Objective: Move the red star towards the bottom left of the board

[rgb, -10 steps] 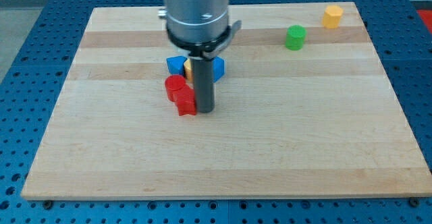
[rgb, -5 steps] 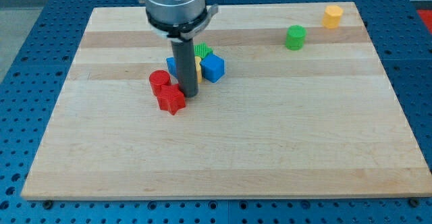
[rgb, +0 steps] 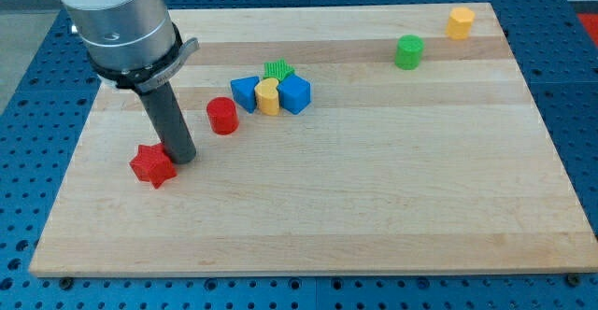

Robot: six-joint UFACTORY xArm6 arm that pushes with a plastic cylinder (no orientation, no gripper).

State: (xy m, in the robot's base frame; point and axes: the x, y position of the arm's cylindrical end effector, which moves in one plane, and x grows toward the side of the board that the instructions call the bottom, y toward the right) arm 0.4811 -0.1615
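The red star (rgb: 152,165) lies on the wooden board (rgb: 374,189) at the view's left, below the middle height. My tip (rgb: 181,158) rests right against the star's right side, touching it. The rod rises from there up and to the left into the grey arm body. A red cylinder (rgb: 221,116) stands apart, up and to the right of my tip.
A cluster sits near the top centre: a blue block (rgb: 245,92), a yellow block (rgb: 268,96), a blue cube (rgb: 294,94) and a green star (rgb: 277,70). A green cylinder (rgb: 407,52) and an orange block (rgb: 459,21) stand at the top right.
My tip has moved left and down, pushing the red star away from the red cylinder towards the board's lower left. The red cylinder stayed near the cluster.
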